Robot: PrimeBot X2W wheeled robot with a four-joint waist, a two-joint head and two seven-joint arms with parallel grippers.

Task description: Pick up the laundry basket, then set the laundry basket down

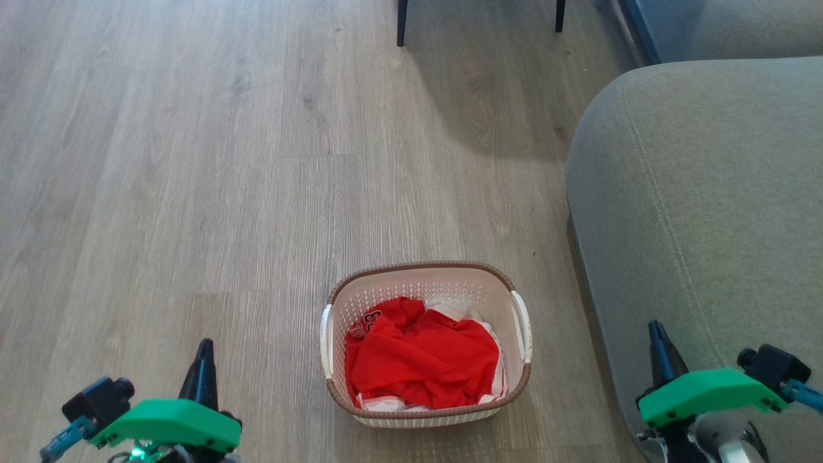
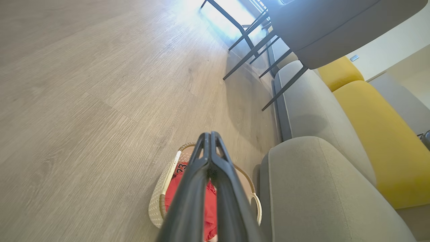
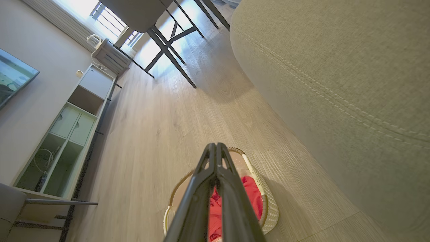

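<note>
On floor (image 1: 193, 161) | laundry basket (image 1: 443, 286), btm hidden by clothes (image 1: 421, 360) | both jaws pressed together

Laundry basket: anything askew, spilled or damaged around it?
Nothing stands out. The laundry basket sits upright on the wood floor beside the grey sofa, its rim and handles looking intact, red clothing bundled inside and none on the floor. The left gripper and right gripper hang shut, apart from it.
</note>
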